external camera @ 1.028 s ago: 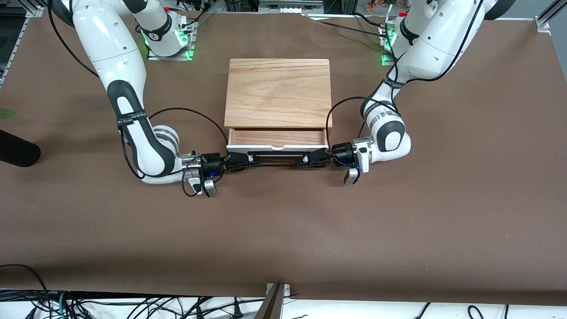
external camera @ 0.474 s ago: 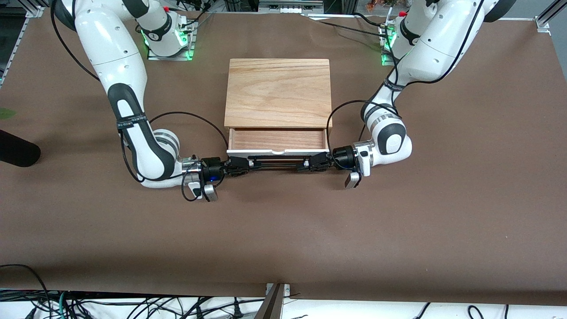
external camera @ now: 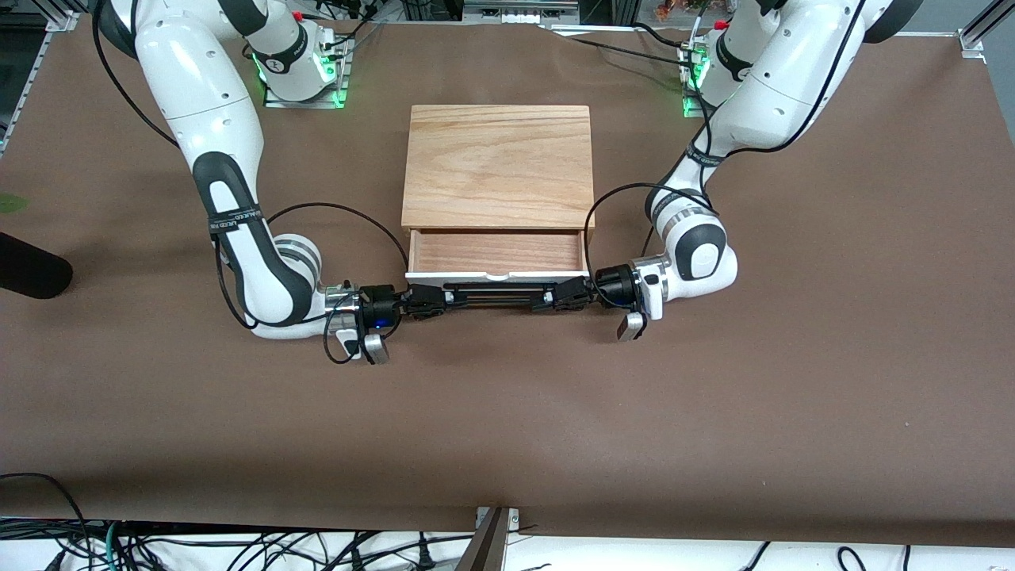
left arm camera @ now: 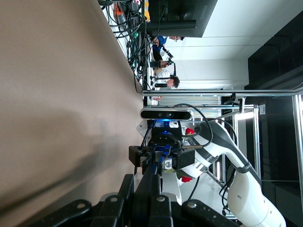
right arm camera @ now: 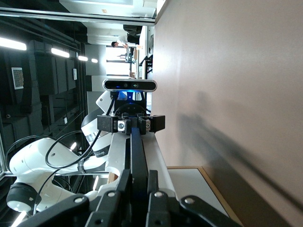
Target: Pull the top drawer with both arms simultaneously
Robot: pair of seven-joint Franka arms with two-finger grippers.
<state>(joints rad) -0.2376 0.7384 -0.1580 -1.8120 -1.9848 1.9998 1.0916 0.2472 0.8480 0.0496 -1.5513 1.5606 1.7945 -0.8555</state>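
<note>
The top drawer (external camera: 496, 251) stands partly pulled out of the wooden-topped box (external camera: 498, 165), its light wood inside showing. Its white front panel (external camera: 484, 277) faces the front camera, with the long black bar handle (external camera: 496, 296) in front of it. My right gripper (external camera: 430, 301) is shut on the handle's end toward the right arm. My left gripper (external camera: 564, 296) is shut on the other end. In the left wrist view my left gripper (left arm camera: 149, 185) clamps the bar (left arm camera: 155, 163). In the right wrist view my right gripper (right arm camera: 138, 183) clamps the bar (right arm camera: 136, 149).
The brown table (external camera: 507, 428) stretches wide nearer the front camera. A dark object (external camera: 32, 270) lies at the table's edge at the right arm's end. Cables (external camera: 333, 202) loop from both wrists beside the box.
Both grippers have moved toward the front camera with the handle. The top drawer has slid farther out, showing more of its wood inside.
</note>
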